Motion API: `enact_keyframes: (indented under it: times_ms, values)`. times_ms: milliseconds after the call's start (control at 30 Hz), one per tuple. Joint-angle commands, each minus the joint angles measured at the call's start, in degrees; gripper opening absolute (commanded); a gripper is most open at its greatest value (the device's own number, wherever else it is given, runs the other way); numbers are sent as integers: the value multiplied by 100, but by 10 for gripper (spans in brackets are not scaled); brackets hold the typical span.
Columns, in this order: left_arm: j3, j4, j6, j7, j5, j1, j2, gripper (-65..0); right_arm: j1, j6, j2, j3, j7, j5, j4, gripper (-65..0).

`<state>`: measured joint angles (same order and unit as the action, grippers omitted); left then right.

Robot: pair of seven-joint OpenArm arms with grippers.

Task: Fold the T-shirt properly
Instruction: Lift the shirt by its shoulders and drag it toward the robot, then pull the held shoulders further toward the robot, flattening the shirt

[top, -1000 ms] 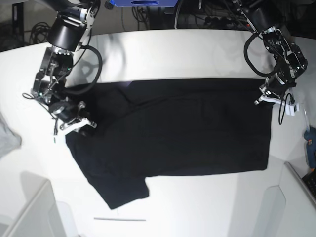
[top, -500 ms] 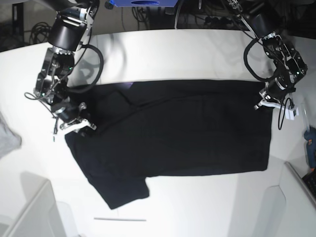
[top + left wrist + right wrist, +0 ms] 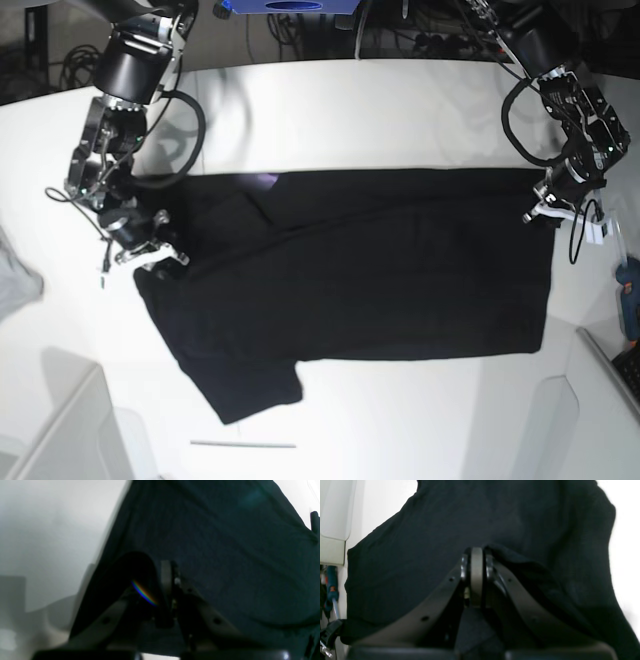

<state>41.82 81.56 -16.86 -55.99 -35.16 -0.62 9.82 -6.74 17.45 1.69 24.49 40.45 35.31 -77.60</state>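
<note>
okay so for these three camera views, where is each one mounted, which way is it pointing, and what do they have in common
Base: high above the white table, looking down on the spread black T-shirt; both arms show, right gripper at picture-left, left gripper at picture-right.
Left wrist: on the left arm, looking along its shut gripper across the shirt.
Right wrist: on the right arm, looking along its shut gripper, cloth pinched.
Shared: all three show the T-shirt and table.

White table [image 3: 330, 100], grey cloth [image 3: 15, 280] at its edge, blue tool [image 3: 628, 290]
</note>
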Motion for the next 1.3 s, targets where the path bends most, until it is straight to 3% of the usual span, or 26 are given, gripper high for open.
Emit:
enact_keyframes:
  times_ms: [0,233,267,367,433,533,667,833,967,1267]
  values:
    - [15,95,-32,109,-102,-65,77,-650,-121,26,37,-1,-119,87,-86,-650]
    - [15,95,-32,109,-102,-65,77,-650,-104,26,37,26,-119,95,-86,-650]
    - [15,95,-32,109,-111,-65,77,-647,-104,26,37,26,-119,104,-86,-596]
    - [24,112,-32,109,-119,-65,77,-497,-95,26,28,34,-119,104,-95,-366]
    - [24,139,-32,109,-146,-65,77,-403,-86,26,28,43,-155,104,-112,-293]
    - [218,165,-59,117,-155,-65,77,-286,-77,26,28,52,-172,122,-200,-290]
    - [859,561,-68,91,-471,-12,50,-225,169,26,-139,544,-172,104,-816,-290]
    - [1273,1264,-68,73,-1306,647,86,-229,986,-27,-561,1116,-172,95,-2328,-290]
    - [1246,1923,-68,109,-1473,1482,50,-229,1742,-369,-842,1336,-172,131,-3268,-290]
    - [1220,921,-68,117,-1456,1807,59,-230,2419,-422,-956,1371,-172,139,-2908,-290]
